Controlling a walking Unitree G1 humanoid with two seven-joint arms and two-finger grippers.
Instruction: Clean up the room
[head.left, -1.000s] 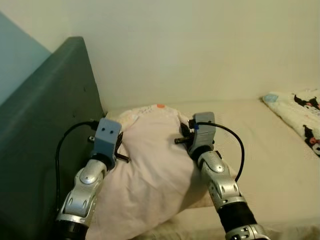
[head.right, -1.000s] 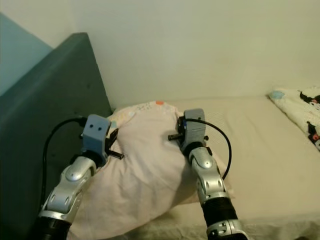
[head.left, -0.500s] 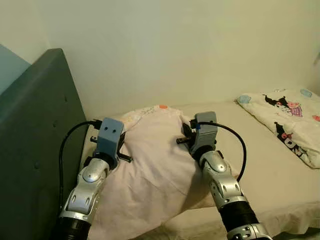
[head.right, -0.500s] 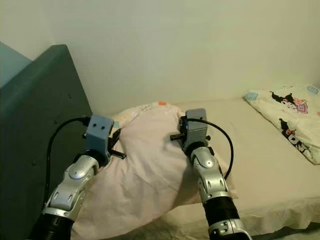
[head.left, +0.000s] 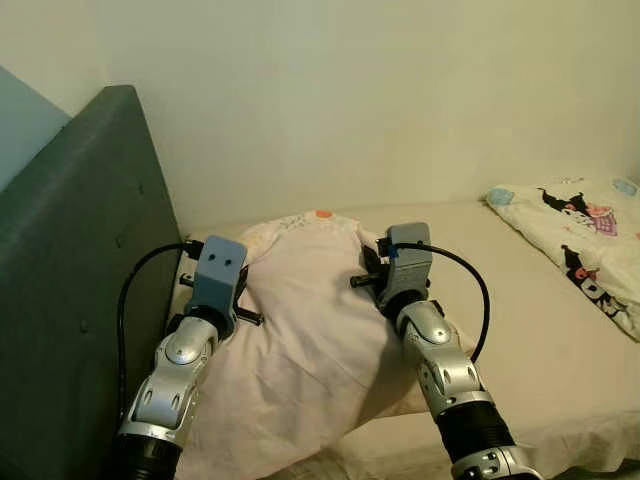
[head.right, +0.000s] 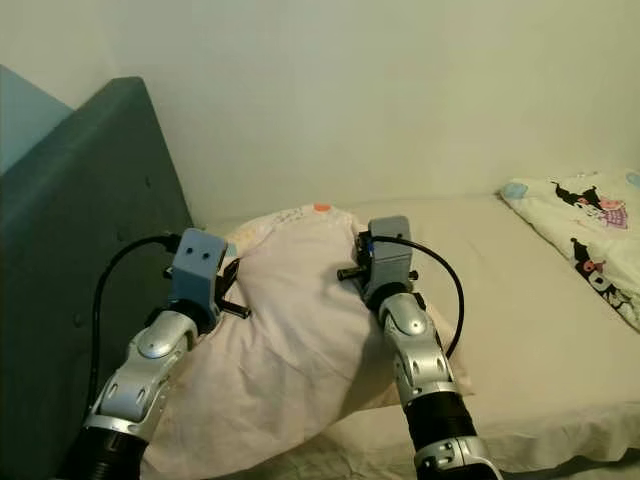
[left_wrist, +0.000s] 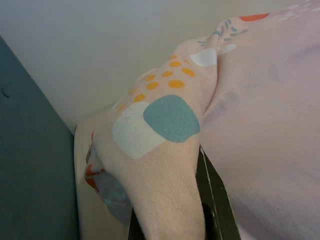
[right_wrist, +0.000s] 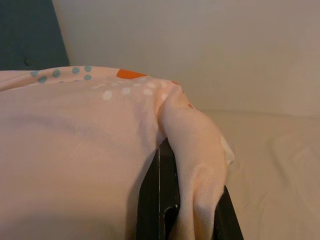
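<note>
pillow (head.left: 300, 320) fabric is pinched in both of my end effectors, left end effector (left_wrist: 200, 200) clamped on the dotted corner nearest the dark padded headboard (head.left: 80, 270), right end effector (right_wrist: 175, 200) clamped on the opposite corner, so i judge the two-corner hold is there to lift and square it at the head of the bed (head.left: 520, 330). it sags between them, soft pale-pink cotton, creased, with a patterned blanket (head.left: 585, 235) well off beyond the right end effector.
</note>
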